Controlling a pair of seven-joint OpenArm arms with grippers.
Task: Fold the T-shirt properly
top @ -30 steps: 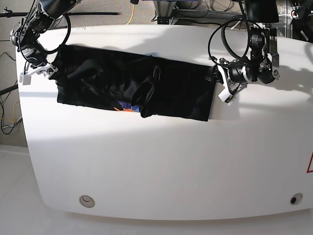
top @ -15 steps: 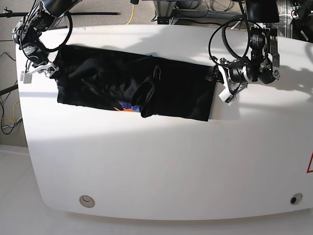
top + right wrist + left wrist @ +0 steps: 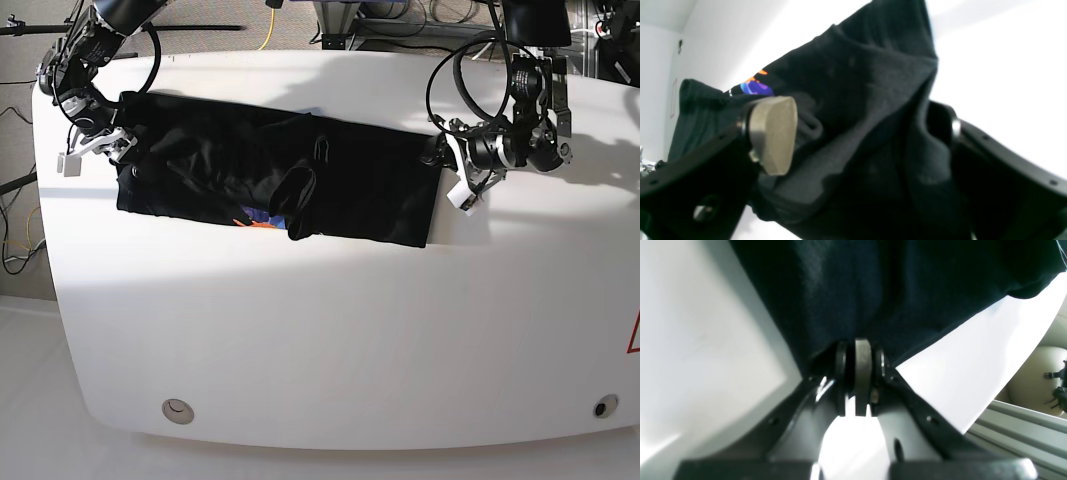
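Across the back half of the white desk (image 3: 330,330) the T-shirt (image 3: 270,175) lies stretched out as a long black band, already doubled over, with a bit of the orange and blue print (image 3: 255,220) peeking out at its near edge and a lumpy fold (image 3: 300,200) bunched in the middle.

What changed in the last second: the right arm has swung inward from the far corner, so its end effector (image 3: 100,145) now sits over the shirt's end instead of just off it. Its wrist view shows the pads (image 3: 773,133) spread wide with cloth bunched between them, so nothing is pinched yet. My guess is it's setting up a grab on that end for the next fold.

The left end effector (image 3: 858,365) hasn't budged. It's at the opposite end, pads pressed together right on the shirt's edge, so it looks clamped on the fabric.

Once the right side closes, both ends are held and the fold can go.
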